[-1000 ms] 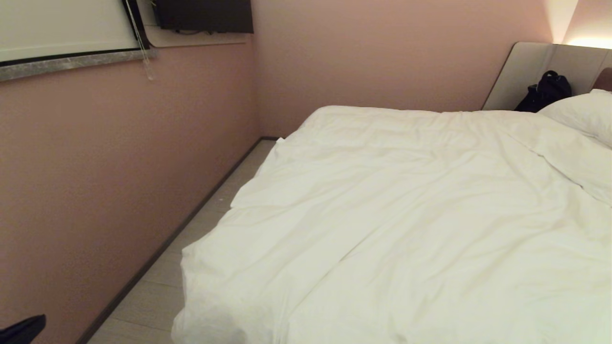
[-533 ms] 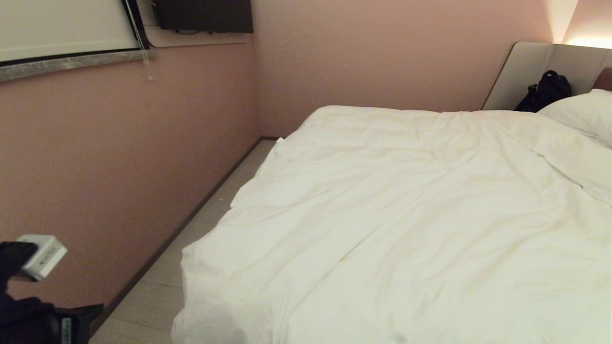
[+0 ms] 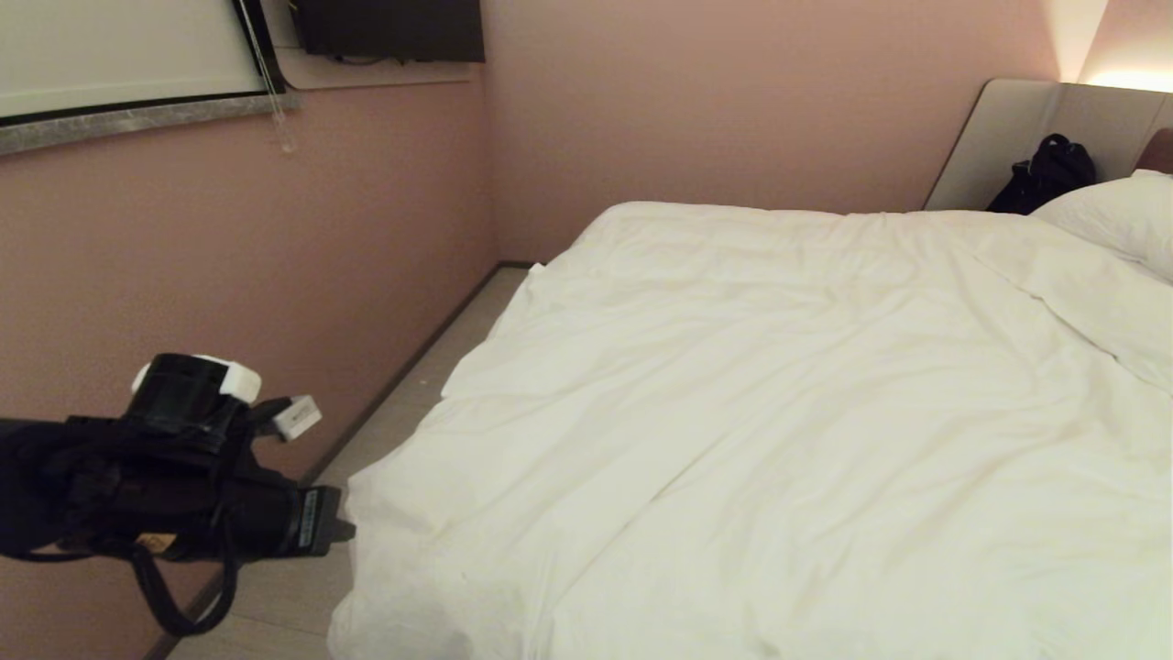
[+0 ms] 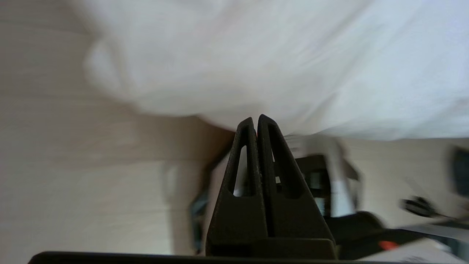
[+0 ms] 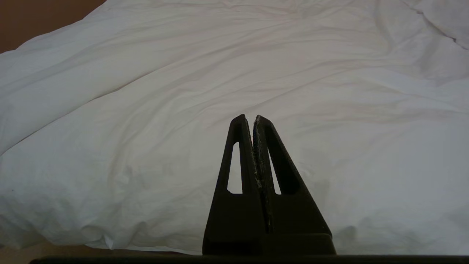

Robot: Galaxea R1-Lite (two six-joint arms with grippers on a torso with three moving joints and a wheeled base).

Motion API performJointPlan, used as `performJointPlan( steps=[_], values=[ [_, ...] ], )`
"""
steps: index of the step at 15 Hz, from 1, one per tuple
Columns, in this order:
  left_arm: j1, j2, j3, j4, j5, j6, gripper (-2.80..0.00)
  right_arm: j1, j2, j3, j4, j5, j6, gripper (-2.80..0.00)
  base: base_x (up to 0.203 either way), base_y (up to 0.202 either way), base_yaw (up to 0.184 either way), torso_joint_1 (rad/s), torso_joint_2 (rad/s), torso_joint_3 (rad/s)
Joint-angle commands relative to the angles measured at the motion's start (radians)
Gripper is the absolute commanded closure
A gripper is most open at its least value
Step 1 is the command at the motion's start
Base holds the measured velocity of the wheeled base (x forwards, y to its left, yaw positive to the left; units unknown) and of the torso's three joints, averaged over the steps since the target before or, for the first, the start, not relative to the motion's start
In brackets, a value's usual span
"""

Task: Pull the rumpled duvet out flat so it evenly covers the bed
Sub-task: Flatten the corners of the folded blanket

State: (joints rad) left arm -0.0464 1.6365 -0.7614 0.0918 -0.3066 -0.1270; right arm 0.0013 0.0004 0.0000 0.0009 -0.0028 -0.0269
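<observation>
The white duvet [image 3: 779,412] lies wrinkled across the bed, and its near left corner hangs toward the floor. The bed's beige headboard [image 3: 1026,137] shows at the far right. My left arm [image 3: 183,486] is raised at the lower left, just left of that hanging corner. In the left wrist view my left gripper [image 4: 255,119] is shut and empty, its tips just short of the duvet's edge [image 4: 256,55] over the floor. My right gripper [image 5: 250,118] is shut and empty, low in front of the duvet [image 5: 220,91], and stays outside the head view.
A pink wall [image 3: 229,275] runs close along the bed's left side, leaving a narrow strip of pale floor [image 3: 302,559]. A white pillow [image 3: 1118,215] and a black bag [image 3: 1045,174] sit by the headboard. A window sill [image 3: 137,124] juts from the left wall.
My left arm has swung from the bottom left corner into the head view and reached right toward the duvet's near left corner. The duvet has not moved.
</observation>
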Motion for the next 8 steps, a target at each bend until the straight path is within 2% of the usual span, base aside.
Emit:
performJointPlan(
  steps=[1, 5, 8],
  values=[
    [0.019, 0.149, -0.081, 0.006, -0.084, -0.003, 0.00, 0.000, 0.001, 0.000, -0.001, 0.000, -0.001, 0.00, 0.000, 0.000, 0.000, 0.000, 0.00, 0.000],
    [0.065, 0.294, -0.205, 0.008, -0.100, 0.001, 0.00, 0.000, 0.000, 0.000, 0.001, 0.000, -0.001, 0.00, 0.000, 0.000, 0.000, 0.000, 0.00, 0.000],
    [0.090, 0.364, -0.245, 0.009, -0.097, 0.037, 0.00, 0.000, 0.001, 0.000, 0.000, 0.000, -0.001, 0.00, 0.000, 0.000, 0.000, 0.000, 0.00, 0.000]
  ],
)
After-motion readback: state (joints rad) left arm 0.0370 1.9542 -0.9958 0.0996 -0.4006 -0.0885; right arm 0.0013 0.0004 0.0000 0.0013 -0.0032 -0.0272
